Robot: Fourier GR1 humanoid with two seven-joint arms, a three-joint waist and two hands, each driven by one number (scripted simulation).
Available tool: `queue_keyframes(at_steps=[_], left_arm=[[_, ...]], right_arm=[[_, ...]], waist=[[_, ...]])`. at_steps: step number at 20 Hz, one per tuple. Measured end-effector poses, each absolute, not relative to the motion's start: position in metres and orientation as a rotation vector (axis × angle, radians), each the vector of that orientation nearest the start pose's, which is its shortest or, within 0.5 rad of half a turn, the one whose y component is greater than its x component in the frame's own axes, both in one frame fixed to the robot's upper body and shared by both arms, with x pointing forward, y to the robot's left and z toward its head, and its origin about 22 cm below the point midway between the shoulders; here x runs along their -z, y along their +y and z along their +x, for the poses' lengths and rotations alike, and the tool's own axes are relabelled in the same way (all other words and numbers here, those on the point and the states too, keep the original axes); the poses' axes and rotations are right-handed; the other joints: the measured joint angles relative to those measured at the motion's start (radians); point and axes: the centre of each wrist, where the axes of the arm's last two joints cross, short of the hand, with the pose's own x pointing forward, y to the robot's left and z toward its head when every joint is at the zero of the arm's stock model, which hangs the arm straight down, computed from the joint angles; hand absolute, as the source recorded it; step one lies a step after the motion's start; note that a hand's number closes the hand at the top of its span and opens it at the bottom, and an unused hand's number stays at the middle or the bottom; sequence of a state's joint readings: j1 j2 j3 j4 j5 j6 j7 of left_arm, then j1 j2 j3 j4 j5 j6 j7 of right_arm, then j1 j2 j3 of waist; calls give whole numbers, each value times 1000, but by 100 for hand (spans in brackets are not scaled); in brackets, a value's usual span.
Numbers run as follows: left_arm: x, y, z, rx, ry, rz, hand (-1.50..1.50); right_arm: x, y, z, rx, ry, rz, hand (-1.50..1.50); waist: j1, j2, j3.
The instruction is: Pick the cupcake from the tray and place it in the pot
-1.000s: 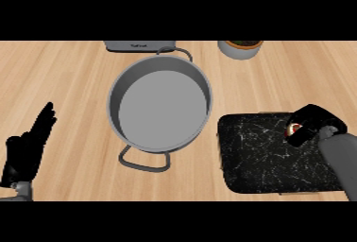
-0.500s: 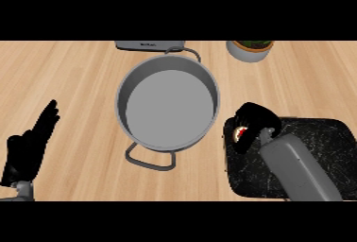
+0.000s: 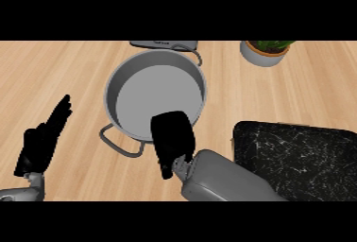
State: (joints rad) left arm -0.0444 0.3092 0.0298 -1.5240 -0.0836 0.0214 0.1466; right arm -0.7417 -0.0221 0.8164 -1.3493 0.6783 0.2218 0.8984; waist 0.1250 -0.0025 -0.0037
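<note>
A: We take the grey pot [image 3: 157, 97] as our landmark. It sits on the wooden counter [image 3: 63, 71], and we see one loop handle at its near rim and another at its far rim.

B: And our right hand [image 3: 173, 138]?

A: It hangs over the pot's near rim, its back turned up to us, fingers pointing down across the rim. We cannot tell whether they are curled around anything; the back of the hand hides them.

B: Where is the cupcake?

A: We do not see it. The part of the pot's floor in view shows plain grey, and the black marbled tray [image 3: 300, 158], to the right of the pot and nearer us, shows only its veined surface. The cupcake may be under the hand, but we cannot say.

B: Our left hand [image 3: 43, 142]?

A: It rests left of the pot, well apart from it, fingers straight, holding nothing.

B: Anything else?

A: A potted plant [image 3: 265, 51] stands beyond the pot to its right. A grey appliance [image 3: 164, 44] lies just behind the pot's far rim.
</note>
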Motion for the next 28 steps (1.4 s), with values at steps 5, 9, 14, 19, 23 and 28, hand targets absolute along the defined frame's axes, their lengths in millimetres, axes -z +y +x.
queue_keyframes(at_steps=[5, 9, 14, 19, 23, 28], left_arm=[[-23, 306, 255, 229, -1403, 366, 0], [-22, 306, 258, 218, -1399, 382, 0], [-22, 308, 261, 213, -1396, 386, 0], [-18, 313, 256, 202, -1397, 390, 0], [-17, 314, 258, 195, -1402, 402, 0], [-20, 318, 255, 193, -1403, 400, 0]], right_arm=[[-128, 40, 243, -1356, -1474, -960, 150], [-150, 52, 227, -1268, -1644, -1030, 150], [-172, 58, 225, -1145, -1750, -1027, 150], [-185, 63, 234, -1044, -1810, -1015, 150], [-190, 66, 251, -976, -1827, -1018, 150], [-195, 69, 282, -909, -1811, -1018, 150]], waist=[[-21, -6, 0], [-35, -7, 0], [-45, -3, 1], [-55, 0, 1], [-62, 5, 1], [-63, 8, 2]])
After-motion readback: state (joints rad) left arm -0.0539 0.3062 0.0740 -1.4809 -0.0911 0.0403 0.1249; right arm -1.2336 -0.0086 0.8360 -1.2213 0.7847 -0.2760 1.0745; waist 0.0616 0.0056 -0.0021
